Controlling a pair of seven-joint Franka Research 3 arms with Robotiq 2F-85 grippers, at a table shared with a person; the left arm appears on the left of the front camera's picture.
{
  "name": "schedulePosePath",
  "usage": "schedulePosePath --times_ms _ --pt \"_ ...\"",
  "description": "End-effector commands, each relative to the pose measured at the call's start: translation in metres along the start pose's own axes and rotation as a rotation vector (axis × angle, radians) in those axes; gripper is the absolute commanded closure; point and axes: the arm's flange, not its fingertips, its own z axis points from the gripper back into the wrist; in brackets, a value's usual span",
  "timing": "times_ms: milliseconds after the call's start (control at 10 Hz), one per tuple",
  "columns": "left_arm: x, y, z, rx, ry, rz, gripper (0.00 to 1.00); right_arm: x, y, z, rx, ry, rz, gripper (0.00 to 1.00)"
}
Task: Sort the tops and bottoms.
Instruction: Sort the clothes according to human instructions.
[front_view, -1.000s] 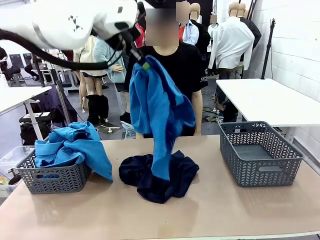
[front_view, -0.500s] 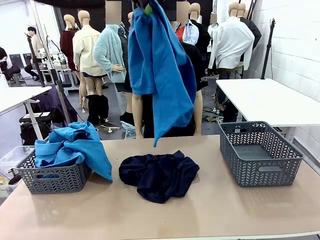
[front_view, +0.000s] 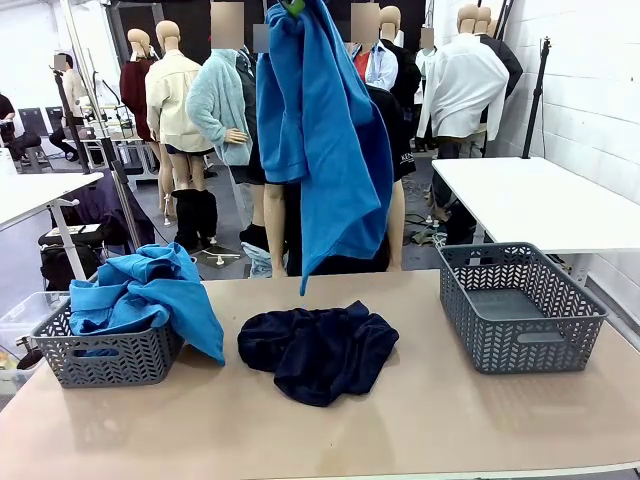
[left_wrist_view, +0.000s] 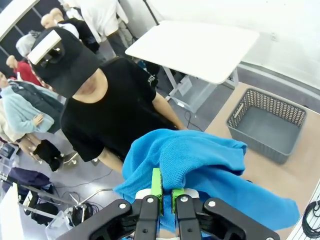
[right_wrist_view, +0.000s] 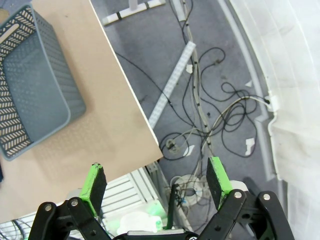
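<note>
Blue shirt (front_view: 325, 130) pinched in left gripper (left_wrist_view: 164, 192), right gripper (right_wrist_view: 156, 182) spread empty; best carried high over left basket (front_view: 105, 357), released above pile.

No legible text (shirt print blurred)

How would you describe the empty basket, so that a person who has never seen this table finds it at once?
Start from the tan table and look along it to the robot's right end. There stands a grey plastic basket with a herringbone-pattern wall. Unlike the same kind of basket at the left end, which is stuffed with blue tops, this one holds nothing.
</note>
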Motion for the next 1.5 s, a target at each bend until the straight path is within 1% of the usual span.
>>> schedulePosePath --times_ms 0,1400 --pt "-0.0011 -0.0008 0.0065 0.007 -0.003 -0.009 1.00 -0.0036 0.0027 -0.0029 -0.003 0.003 -0.026 0.00" --pt "-0.0011 -0.0008 0.0065 0.007 -0.003 -0.009 1.00 -0.0036 0.0027 -0.0029 -0.003 0.003 -0.026 0.00"
